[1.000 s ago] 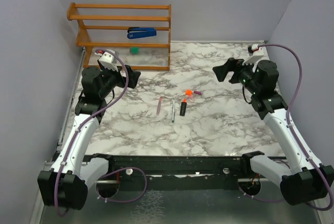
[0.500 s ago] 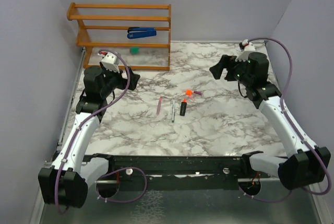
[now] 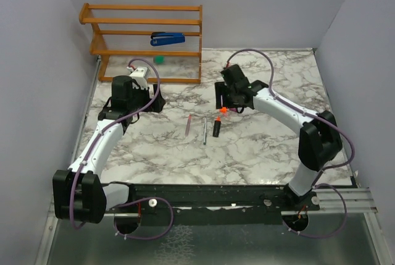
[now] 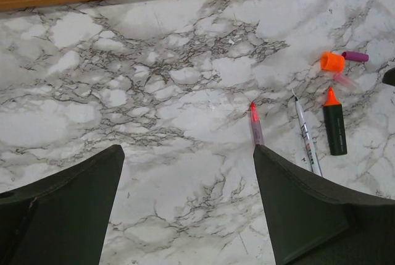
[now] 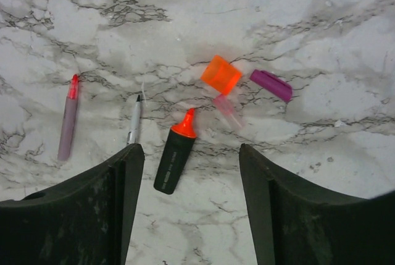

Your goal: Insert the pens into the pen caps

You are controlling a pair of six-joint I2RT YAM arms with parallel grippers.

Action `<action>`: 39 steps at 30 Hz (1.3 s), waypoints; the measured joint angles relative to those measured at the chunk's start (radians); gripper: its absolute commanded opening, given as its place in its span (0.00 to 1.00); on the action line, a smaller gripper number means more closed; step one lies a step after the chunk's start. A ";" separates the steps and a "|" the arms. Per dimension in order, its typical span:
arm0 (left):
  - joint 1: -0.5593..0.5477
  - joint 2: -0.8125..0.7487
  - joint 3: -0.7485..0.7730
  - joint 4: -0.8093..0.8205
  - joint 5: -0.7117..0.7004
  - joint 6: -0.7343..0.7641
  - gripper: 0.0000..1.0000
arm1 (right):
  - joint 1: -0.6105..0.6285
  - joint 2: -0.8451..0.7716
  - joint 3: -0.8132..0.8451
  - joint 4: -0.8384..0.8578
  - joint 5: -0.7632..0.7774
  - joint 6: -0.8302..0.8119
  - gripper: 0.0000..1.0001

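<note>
In the top view a wooden rack stands at the far left corner of the marble bench; a blue stapler-like object lies on its middle shelf and a small green object sits on the level below, behind thin rails that blur its shape. Mid-bench lie the pink pen, the grey pen and the black marker, side by side and apart. The right gripper hangs just beyond them, and its body hides most of the caps; only a bit of the orange cap shows. The left gripper hovers to the left near the rack, its jaws too small here to judge. The left wrist view shows its two fingers spread wide with nothing between them; the near finger cuts off the lower end of the pink pen, while the grey pen, black marker, orange cap and purple cap lie beyond, the pink cap faint against the marble. The right wrist view shows its fingers parted and empty above the black marker, with the orange cap, purple cap and pale pink cap clustered close, the pink pen at left, and the grey pen partly hidden by a finger.
</note>
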 measured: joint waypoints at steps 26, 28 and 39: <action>0.000 0.009 -0.014 -0.007 0.057 -0.014 0.86 | 0.132 0.336 0.126 -0.139 0.141 0.352 0.54; 0.000 0.009 -0.014 -0.007 0.060 -0.016 0.86 | 0.132 0.342 0.133 -0.140 0.147 0.356 0.45; 0.000 0.042 -0.014 -0.004 0.103 -0.027 0.82 | 0.132 0.344 0.137 -0.140 0.171 0.366 0.00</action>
